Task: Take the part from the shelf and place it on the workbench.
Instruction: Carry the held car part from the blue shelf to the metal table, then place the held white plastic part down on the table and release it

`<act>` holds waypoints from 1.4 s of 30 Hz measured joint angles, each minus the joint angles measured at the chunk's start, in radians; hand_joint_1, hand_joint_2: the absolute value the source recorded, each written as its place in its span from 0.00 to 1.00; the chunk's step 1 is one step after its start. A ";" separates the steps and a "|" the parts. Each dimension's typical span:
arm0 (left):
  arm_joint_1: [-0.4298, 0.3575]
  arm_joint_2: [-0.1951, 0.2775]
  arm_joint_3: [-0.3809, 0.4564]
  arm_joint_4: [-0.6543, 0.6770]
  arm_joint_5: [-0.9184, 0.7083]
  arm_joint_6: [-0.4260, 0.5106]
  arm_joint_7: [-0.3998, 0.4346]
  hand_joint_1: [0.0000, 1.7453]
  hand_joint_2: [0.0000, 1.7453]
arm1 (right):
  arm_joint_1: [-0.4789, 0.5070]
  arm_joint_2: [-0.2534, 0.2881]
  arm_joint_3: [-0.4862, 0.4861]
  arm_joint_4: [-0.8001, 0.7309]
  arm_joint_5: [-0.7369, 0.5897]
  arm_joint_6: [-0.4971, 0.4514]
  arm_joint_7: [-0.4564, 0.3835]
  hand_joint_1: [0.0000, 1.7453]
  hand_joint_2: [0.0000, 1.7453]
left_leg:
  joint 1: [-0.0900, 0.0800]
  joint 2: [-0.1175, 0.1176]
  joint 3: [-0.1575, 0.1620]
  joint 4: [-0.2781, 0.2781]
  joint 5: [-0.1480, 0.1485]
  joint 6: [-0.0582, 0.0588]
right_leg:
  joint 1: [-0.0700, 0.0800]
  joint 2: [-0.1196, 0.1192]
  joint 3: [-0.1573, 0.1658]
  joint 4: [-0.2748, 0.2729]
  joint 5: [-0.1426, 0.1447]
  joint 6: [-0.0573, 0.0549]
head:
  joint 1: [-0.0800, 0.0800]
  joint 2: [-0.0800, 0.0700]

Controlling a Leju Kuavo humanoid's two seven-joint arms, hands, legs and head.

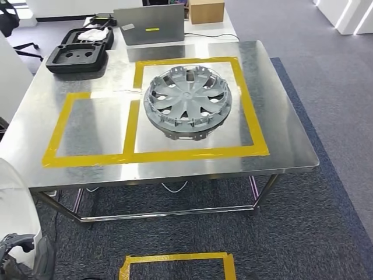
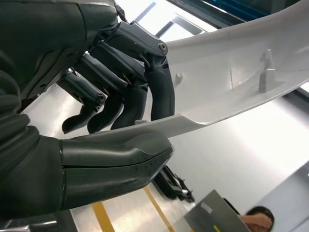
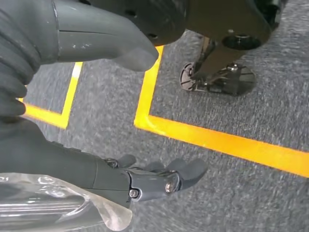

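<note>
The left hand [image 2: 109,125] is gripping the white part [image 2: 233,87] by its edge, holding it up clear of the workbench [image 1: 281,134], while the right hand [image 3: 109,121] is hanging with fingers apart, holding nothing.

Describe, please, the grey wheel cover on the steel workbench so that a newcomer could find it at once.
Start at the shiny steel workbench and find the larger square marked in yellow tape on its right half. Inside it lies the round grey plastic wheel cover, with curved spokes and openings between them. Its neighbours, a black moulded tray and a grey laptop, sit further back, outside the tape.
</note>
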 joint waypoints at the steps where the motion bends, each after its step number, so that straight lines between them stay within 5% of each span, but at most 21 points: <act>1: 0.001 0.000 0.002 0.000 0.000 0.000 0.000 1.00 1.00 | 0.001 0.000 -0.001 0.000 0.000 0.000 0.000 0.00 1.00 | 0.002 0.004 -0.026 0.052 -0.016 -0.002 | 0.001 -0.016 0.001 0.000 -0.002 -0.001 | 0.000 0.000; 3: 0.002 -0.001 0.007 0.000 0.000 0.000 0.000 1.00 1.00 | 0.000 0.000 -0.003 0.000 0.000 0.000 0.000 0.00 1.00 | 0.003 0.009 -0.022 0.045 0.011 -0.001 | 0.004 -0.045 0.006 0.000 -0.007 -0.001 | 0.000 0.000; 6: 0.002 -0.002 0.009 0.000 0.000 0.000 0.000 1.00 1.00 | -0.002 0.001 -0.004 0.000 0.000 0.000 0.000 0.00 1.00 | -0.007 0.067 0.083 -0.158 0.100 0.017 | 0.010 -0.080 0.015 0.000 -0.017 0.006 | 0.000 0.000; 8: 0.002 -0.003 0.010 -0.001 0.000 0.000 0.000 1.00 1.00 | -0.003 0.002 -0.004 0.000 0.000 0.000 0.000 0.00 1.00 | -0.017 0.098 0.112 -0.218 0.104 0.029 | 0.014 -0.099 0.017 -0.001 -0.025 0.015 | 0.001 0.000; 10: 0.005 -0.003 0.011 -0.001 0.001 0.000 0.000 1.00 1.00 | -0.007 0.002 -0.004 0.000 0.000 0.000 0.000 0.00 1.00 | -0.016 0.079 0.112 -0.225 0.104 0.038 | 0.015 -0.119 0.029 -0.005 -0.029 0.026 | 0.001 0.000; 11: 0.007 -0.004 0.011 -0.002 0.001 0.000 0.000 1.00 1.00 | -0.010 0.002 -0.004 0.000 0.000 0.000 0.000 0.00 1.00 | -0.013 0.068 0.114 -0.230 0.107 0.043 | 0.015 -0.110 0.033 -0.002 -0.036 0.031 | 0.002 0.000; 13: 0.006 -0.006 0.012 -0.002 0.002 0.000 -0.001 1.00 1.00 | -0.011 0.002 -0.005 0.000 -0.001 0.001 0.000 0.00 1.00 | -0.006 0.048 0.119 -0.240 0.114 0.054 | 0.012 -0.055 0.006 0.061 -0.075 0.039 | 0.009 0.000; 15: 0.004 -0.007 0.011 -0.002 0.003 -0.001 -0.001 1.00 1.00 | -0.010 0.002 -0.007 0.000 -0.002 0.001 0.000 0.00 1.00 | -0.006 0.030 0.118 -0.240 0.114 0.060 | 0.009 -0.002 -0.067 0.199 -0.135 0.044 | 0.014 0.000; 17: 0.004 -0.008 0.011 -0.002 0.003 -0.001 -0.001 1.00 1.00 | -0.006 0.002 -0.010 0.000 -0.002 0.002 0.001 0.00 1.00 | -0.006 0.009 0.119 -0.239 0.111 0.061 | 0.007 0.007 -0.126 0.289 -0.147 0.046 | 0.015 0.000; 18: 0.004 -0.008 0.011 -0.002 0.003 -0.001 -0.001 1.00 1.00 | -0.003 0.002 -0.011 0.000 -0.002 0.002 0.001 0.00 1.00 | -0.006 -0.002 0.122 -0.238 0.109 0.060 | 0.007 0.008 -0.130 0.276 -0.120 0.047 | 0.015 0.000; 20: 0.004 -0.009 0.011 -0.002 0.004 -0.001 -0.001 1.00 1.00 | -0.001 0.002 -0.013 0.000 -0.003 0.002 0.001 0.00 1.00 | -0.005 -0.021 0.130 -0.236 0.101 0.054 | 0.005 0.018 -0.087 0.151 -0.033 0.046 | 0.015 0.000; 22: 0.004 -0.009 0.011 -0.002 0.004 -0.001 -0.001 1.00 1.00 | -0.002 0.002 -0.013 0.000 -0.003 0.002 0.001 0.00 1.00 | -0.007 -0.034 0.133 -0.229 0.093 0.044 | 0.003 0.041 -0.039 0.042 0.009 0.041 | 0.015 0.000; 24: 0.004 -0.009 0.011 -0.002 0.004 -0.001 -0.001 1.00 1.00 | -0.003 0.002 -0.014 0.000 -0.003 0.003 0.001 0.00 1.00 | -0.008 -0.044 0.128 -0.226 0.092 0.034 | 0.004 0.050 -0.024 0.019 0.003 0.031 | 0.014 0.000; 27: 0.004 -0.009 0.012 -0.002 0.004 -0.001 -0.001 1.00 1.00 | -0.003 0.003 -0.015 0.000 -0.002 0.002 0.001 0.00 1.00 | -0.006 -0.041 0.119 -0.204 0.076 0.019 | 0.001 0.033 -0.016 0.012 0.003 0.012 | 0.011 0.000; 31: 0.002 -0.009 0.012 -0.002 0.004 -0.001 -0.001 1.00 1.00 | -0.001 0.003 -0.018 0.000 -0.003 0.003 0.000 0.00 1.00 | -0.001 0.001 0.002 0.031 -0.027 0.001 | 0.000 0.001 -0.004 0.010 -0.007 -0.002 | 0.004 0.000; 32: 0.002 -0.009 0.012 -0.002 0.004 -0.001 -0.001 1.00 1.00 | -0.001 0.003 -0.018 0.000 -0.003 0.003 0.001 0.00 1.00 | 0.000 0.003 -0.022 0.071 -0.032 -0.001 | 0.001 -0.006 0.000 0.010 -0.010 -0.003 | 0.004 0.000; 34: 0.003 -0.009 0.012 -0.002 0.005 -0.001 -0.001 1.00 1.00 | -0.002 0.003 -0.019 0.000 -0.005 0.003 0.001 0.00 1.00 | 0.001 0.005 -0.011 0.031 0.020 0.002 | 0.001 -0.014 0.011 0.010 -0.018 0.000 | 0.004 0.000; 37: 0.003 -0.008 0.012 -0.002 0.005 -0.001 -0.001 1.00 1.00 | -0.004 0.004 -0.021 0.000 -0.013 0.005 -0.001 0.00 1.00 | -0.004 0.012 0.075 -0.160 0.110 0.016 | 0.004 -0.018 0.022 0.011 -0.034 0.011 | 0.004 0.000; 42: 0.007 -0.009 0.012 -0.004 0.005 0.000 -0.001 1.00 1.00 | -0.008 0.005 -0.022 0.000 -0.021 0.008 -0.004 0.00 1.00 | -0.004 0.014 0.103 -0.216 0.102 0.037 | 0.006 -0.017 0.021 0.014 -0.051 0.038 | 0.006 0.000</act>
